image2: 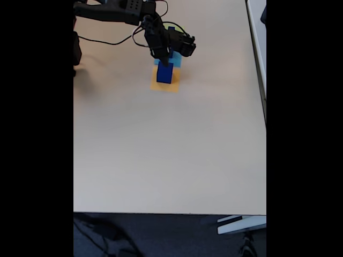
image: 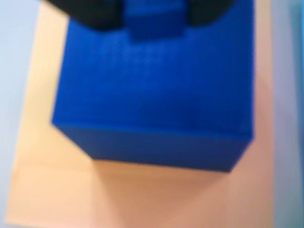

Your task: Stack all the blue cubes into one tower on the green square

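Cubes, several blue: large cube on orange square, small cube held over it.

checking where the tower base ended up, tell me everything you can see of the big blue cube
The big blue cube is a solid, deep-blue block with a faintly gridded, matte top, looking like printed plastic. It sits flat and upright on the orange square, not on a green one. A smaller blue cube is held over its top near the far edge, between the dark gripper fingers. In the fixed view it stands just below the arm's wrist. The wrist view is blurred.
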`<state>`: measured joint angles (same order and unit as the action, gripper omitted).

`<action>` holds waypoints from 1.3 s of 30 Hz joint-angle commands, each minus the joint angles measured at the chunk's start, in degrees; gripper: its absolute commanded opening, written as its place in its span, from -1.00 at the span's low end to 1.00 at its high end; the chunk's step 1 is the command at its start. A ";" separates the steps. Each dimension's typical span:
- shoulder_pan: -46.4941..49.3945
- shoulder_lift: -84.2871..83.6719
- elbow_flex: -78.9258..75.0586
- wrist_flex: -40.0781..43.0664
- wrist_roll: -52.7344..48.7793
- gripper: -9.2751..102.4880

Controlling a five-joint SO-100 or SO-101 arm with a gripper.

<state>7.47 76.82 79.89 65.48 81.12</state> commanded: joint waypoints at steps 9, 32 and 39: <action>-0.09 3.69 -0.26 -0.62 1.67 -0.83; -0.44 1.14 -0.53 -1.41 2.02 -0.83; -0.53 0.97 0.35 -1.67 2.37 -0.82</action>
<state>7.47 76.73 80.42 64.78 82.79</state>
